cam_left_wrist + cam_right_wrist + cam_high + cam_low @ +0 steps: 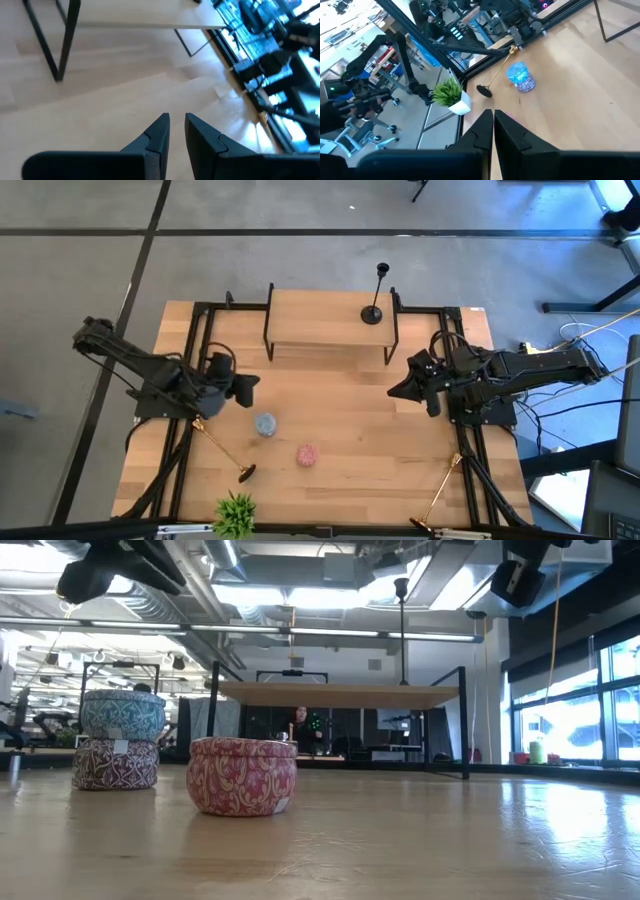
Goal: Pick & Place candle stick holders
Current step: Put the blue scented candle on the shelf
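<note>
Candle stick holders [224, 449] – no readable labels, tins [241, 775] included.

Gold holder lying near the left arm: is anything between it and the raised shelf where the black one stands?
Nothing visible blocks it. The gold holder lies beside the left gripper, and bare table runs up to the shelf. The blue tin and pink tin sit off to the side. The black holder occupies the shelf's right part.

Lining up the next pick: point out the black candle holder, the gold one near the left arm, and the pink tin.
black candle holder [373, 314], high view, on its round base.
gold candle holder [222, 444], high view, mid-stem.
pink tin [241, 774], low view, its patterned side wall.
</note>
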You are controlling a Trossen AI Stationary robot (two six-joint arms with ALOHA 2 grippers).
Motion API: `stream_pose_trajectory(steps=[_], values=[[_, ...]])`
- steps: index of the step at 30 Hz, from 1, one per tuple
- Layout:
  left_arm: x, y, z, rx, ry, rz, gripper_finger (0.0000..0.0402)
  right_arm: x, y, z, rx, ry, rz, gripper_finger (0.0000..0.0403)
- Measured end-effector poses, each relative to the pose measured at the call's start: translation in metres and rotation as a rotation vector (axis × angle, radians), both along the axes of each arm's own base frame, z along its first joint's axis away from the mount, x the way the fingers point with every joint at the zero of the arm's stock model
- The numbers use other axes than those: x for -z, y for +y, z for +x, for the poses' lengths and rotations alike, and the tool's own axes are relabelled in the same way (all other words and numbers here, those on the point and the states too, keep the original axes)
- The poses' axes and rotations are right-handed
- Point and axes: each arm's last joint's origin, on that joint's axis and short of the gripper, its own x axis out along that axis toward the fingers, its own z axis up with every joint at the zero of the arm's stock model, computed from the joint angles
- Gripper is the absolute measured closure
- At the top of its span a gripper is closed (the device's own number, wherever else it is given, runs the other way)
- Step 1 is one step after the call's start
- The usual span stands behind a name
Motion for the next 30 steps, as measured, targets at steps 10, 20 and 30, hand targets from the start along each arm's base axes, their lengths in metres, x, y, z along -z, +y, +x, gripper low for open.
stream_pose_trajectory(steps=[10,20,30], values=[[-0.015,0.013,-0.020,0.224,0.077,0.187,0.0356,0.000,-0.002,0.000,0.077,-0.002,-0.022,0.0385],[-0.001,0.020,-0.035,0.571,0.357,0.186,0.0328,0.001,-0.008,0.001,0.258,0.000,-0.052,0.0385],[0.009,0.021,-0.031,0.737,0.535,0.277,0.0244,0.004,-0.008,0.005,0.321,0.025,-0.034,0.0385]])
